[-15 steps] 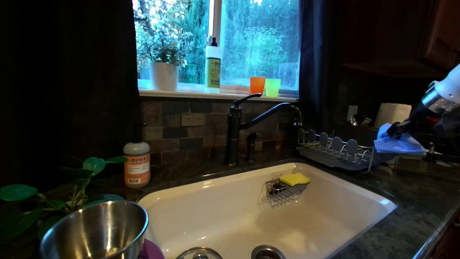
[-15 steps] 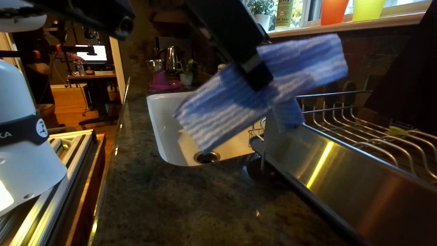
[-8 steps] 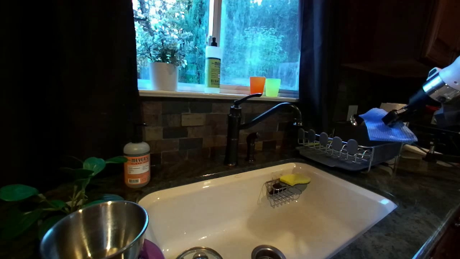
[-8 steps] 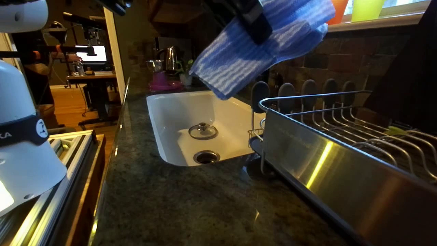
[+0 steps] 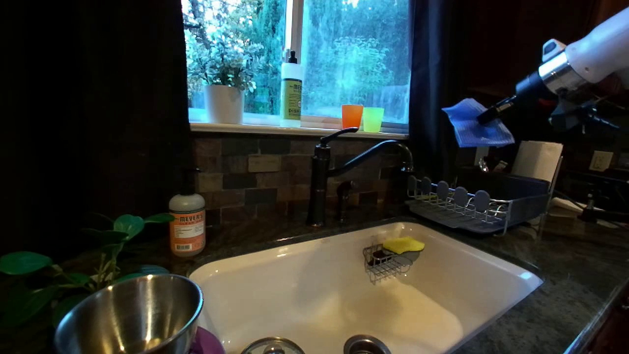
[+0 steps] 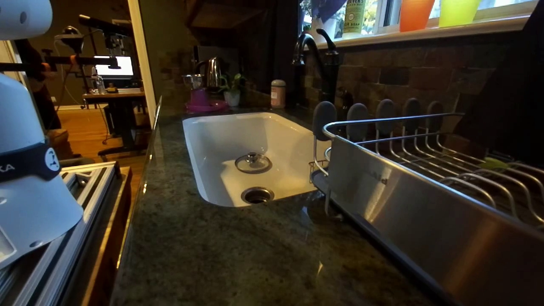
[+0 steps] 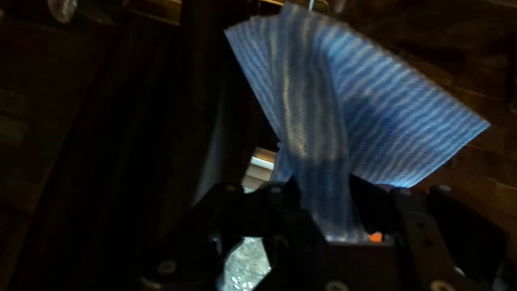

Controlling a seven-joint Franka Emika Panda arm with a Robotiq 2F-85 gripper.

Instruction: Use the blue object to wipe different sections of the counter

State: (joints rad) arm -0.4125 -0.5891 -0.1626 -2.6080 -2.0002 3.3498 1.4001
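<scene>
The blue object (image 5: 466, 132), a striped light-blue rag, hangs in the air with its corners spread. My gripper (image 5: 481, 119) is shut on its middle, above the far side of the dish rack. In the wrist view a fold of the blue object (image 7: 391, 113) runs down between the two dark fingers of the gripper (image 7: 326, 192). A blue patch at the top edge of an exterior view (image 6: 329, 9) looks like part of the rag; the gripper is out of that view. Well below lies the dark speckled counter (image 6: 238, 250), which nothing held touches.
A metal dish rack (image 6: 395, 204) stands on the counter beside the white sink (image 5: 511, 287). Behind the sink rises a dark faucet (image 5: 319, 191). Cups (image 5: 352, 116) and a dish soap bottle (image 5: 291, 96) line the window sill. A steel bowl (image 5: 132, 314) is at the near left.
My gripper has risen and carried the rag up and to the left in an exterior view. From just over the rack, it has climbed almost out of sight elsewhere. The grip is unchanged.
</scene>
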